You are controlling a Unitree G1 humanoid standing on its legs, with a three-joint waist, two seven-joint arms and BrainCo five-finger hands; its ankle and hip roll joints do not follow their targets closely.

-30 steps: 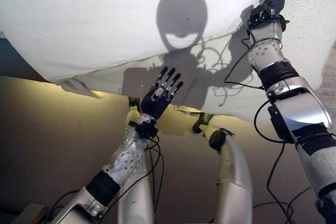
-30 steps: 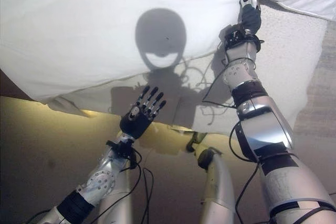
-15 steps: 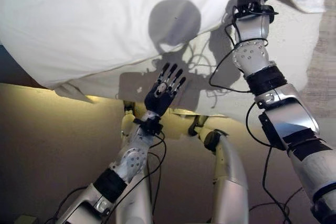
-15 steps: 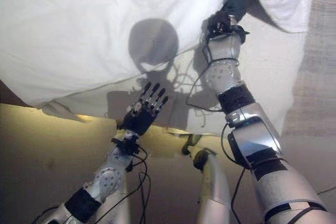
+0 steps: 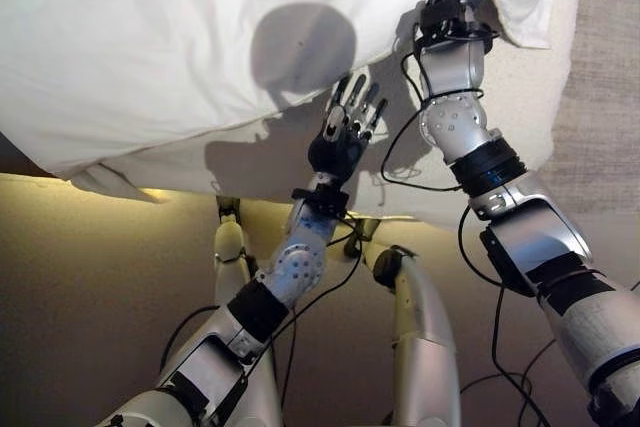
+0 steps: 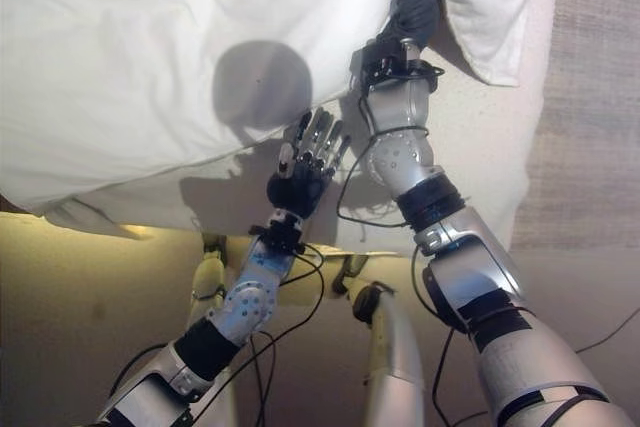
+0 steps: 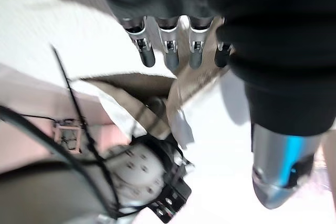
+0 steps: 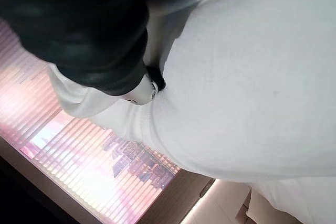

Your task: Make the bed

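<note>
Two hands were at the bed, and the nearer one to me was my left hand (image 5: 345,127), raised with its fingers straight and spread, holding nothing. It hovered just at the lower edge of the white duvet (image 5: 180,47), over the strip of mattress (image 5: 500,97) that showed beneath that edge. Beyond it, further up the bed and to its right, my right hand (image 6: 410,9) was buried in a bunched fold of the duvet; from the wrist view the cloth was gathered tight against the dark cover (image 8: 89,35), so I judged it gripped the fabric there, though little of the fingers showed.

The relation that mattered: the duvet lay away from me and mostly to my left, its long edge running across in front of me from the left side to the gathered corner at my right hand. My left hand was close to the free stretch of that edge.

The duvet looked soft, thick and puffy, smooth white cotton with rounded folds. The mattress beneath was flatter, off-white, with a fine grainy weave. To the far right lay a coarse beige carpet (image 5: 605,67).
</note>
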